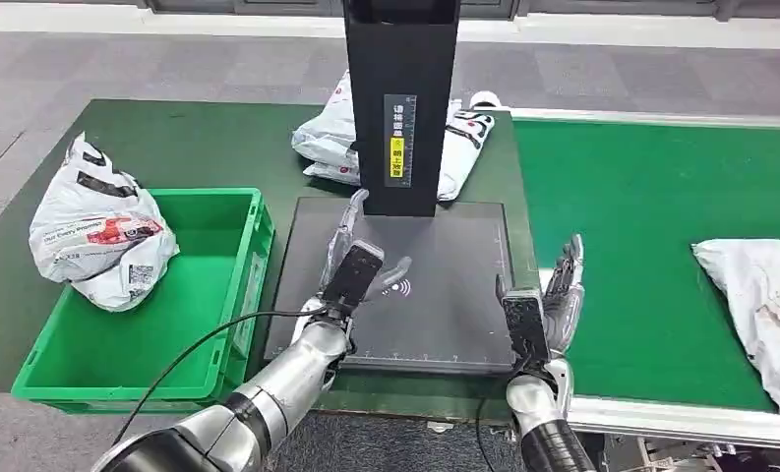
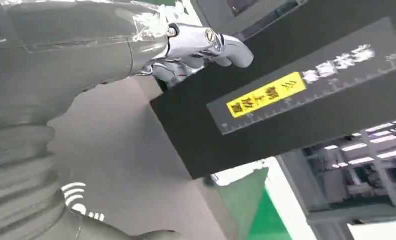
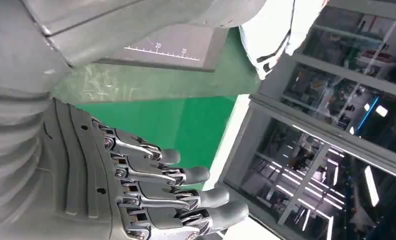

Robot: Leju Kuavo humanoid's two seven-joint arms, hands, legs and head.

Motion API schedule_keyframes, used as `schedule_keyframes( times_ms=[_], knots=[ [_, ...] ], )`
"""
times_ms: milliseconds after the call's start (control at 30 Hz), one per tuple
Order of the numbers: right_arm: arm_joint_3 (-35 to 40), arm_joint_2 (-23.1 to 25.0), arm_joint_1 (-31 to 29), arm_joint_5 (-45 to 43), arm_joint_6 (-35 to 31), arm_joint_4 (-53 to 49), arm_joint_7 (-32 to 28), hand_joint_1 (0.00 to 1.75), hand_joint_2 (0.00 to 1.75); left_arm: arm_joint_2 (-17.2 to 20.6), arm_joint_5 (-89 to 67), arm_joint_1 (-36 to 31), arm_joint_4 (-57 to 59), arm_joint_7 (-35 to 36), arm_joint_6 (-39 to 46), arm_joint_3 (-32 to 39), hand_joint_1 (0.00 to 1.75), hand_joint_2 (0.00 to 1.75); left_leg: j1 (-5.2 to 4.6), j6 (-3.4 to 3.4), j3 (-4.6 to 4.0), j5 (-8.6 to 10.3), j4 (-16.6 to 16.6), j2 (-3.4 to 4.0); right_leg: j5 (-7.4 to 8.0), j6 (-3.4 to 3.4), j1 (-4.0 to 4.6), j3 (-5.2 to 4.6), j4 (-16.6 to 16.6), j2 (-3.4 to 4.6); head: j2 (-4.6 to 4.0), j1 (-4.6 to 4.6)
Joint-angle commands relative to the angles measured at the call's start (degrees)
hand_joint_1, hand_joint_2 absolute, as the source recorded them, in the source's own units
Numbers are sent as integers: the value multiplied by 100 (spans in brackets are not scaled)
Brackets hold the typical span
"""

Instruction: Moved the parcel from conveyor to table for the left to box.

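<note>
A white parcel [image 1: 756, 307] lies on the green conveyor belt [image 1: 641, 216] at the far right, well clear of both hands. My right hand [image 1: 548, 295] hovers at the right edge of the black scanning pad [image 1: 445, 295], fingers straight and apart, empty; the right wrist view shows its spread fingers [image 3: 186, 192] over the belt [image 3: 181, 122]. Above the pad's left half, my left hand [image 1: 358, 258] is open and holds nothing. Its fingers [image 2: 205, 42] reach toward the black scanner post [image 2: 295, 95]. Another white parcel [image 1: 98, 228] rests on the left rim of the green crate [image 1: 218, 295].
The black scanner post [image 1: 400, 108] stands at the pad's back edge. White parcels [image 1: 331, 138] are piled behind it on the dark green table [image 1: 189, 147]. The conveyor's metal edge [image 1: 681, 418] runs along the front right. The pad [image 3: 171, 47] lies beside the belt.
</note>
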Motion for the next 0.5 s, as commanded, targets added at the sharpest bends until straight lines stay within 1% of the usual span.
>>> schedule_keyframes(
  times_ms=[33, 67, 100, 133, 200, 233, 267, 400, 467, 500],
  knots=[
    [281, -128, -387, -93, -23, 786, -100, 0, 175, 147, -202, -17, 325, 89, 406, -32, 0, 175, 0, 0, 33, -5, -16, 37, 1, -7, 5, 25, -15, 9, 0, 0],
    [284, -116, -416, -128, -27, 854, -148, 0, 175, 141, -204, -37, 379, 316, 45, -55, 0, 175, 3, 1, 37, -6, -18, 41, 2, -8, 9, 31, -20, 8, -2, 0],
    [288, -107, -400, -129, -40, 845, -186, 0, 175, 133, -203, 24, 284, 255, 44, -38, 0, 175, 1, 0, 45, -5, -25, 49, 4, -10, 8, 35, -25, 12, -2, 0],
    [284, -99, -379, -110, -38, 827, -233, 0, 175, 103, -110, 119, 135, 113, -123, 67, 0, 175, 2, 0, 21, -5, -8, 29, 2, -5, 6, 16, -11, 9, -2, 0],
    [300, -89, -329, -141, -21, 721, -231, 0, 175, 74, 121, 235, -39, -64, -297, 140, 0, 175, 2, 2, 33, -7, -14, 37, 1, -6, 8, 27, -17, 8, 0, 0],
    [306, -89, -271, -93, -40, 622, -179, 0, 175, 74, 117, 242, 0, -76, -42, -17, 0, 175, 0, 1, 19, -4, -9, 21, 0, -4, 4, 15, -10, 2, -2, 0],
    [307, -89, -254, -85, -40, 601, -172, 0, 175, 74, 127, 258, -5, -68, -27, -49, 0, 175, 1, 2, 36, -5, -19, 34, 1, -7, 8, 32, -21, 2, -2, 0],
    [310, -91, -220, -68, -40, 543, -151, 0, 175, 74, 168, 274, -19, -72, -2, -98, 0, 175, 2, 1, 14, -5, -5, 19, -1, -4, 6, 12, -8, 2, -2, 0],
    [310, -97, -220, -67, -35, 541, -148, 0, 175, 74, 173, 261, -8, -71, -7, -95, 0, 175, 0, 2, 31, -6, -13, 32, -1, -7, 6, 25, -14, 2, -2, 0],
    [310, -97, -220, -67, -35, 541, -148, 0, 175, 74, 173, 261, -8, -71, -7, -95, 0, 175, 1, 1, 17, -4, -7, 20, -1, -5, 5, 14, -8, 0, 0, 0]
  ],
)
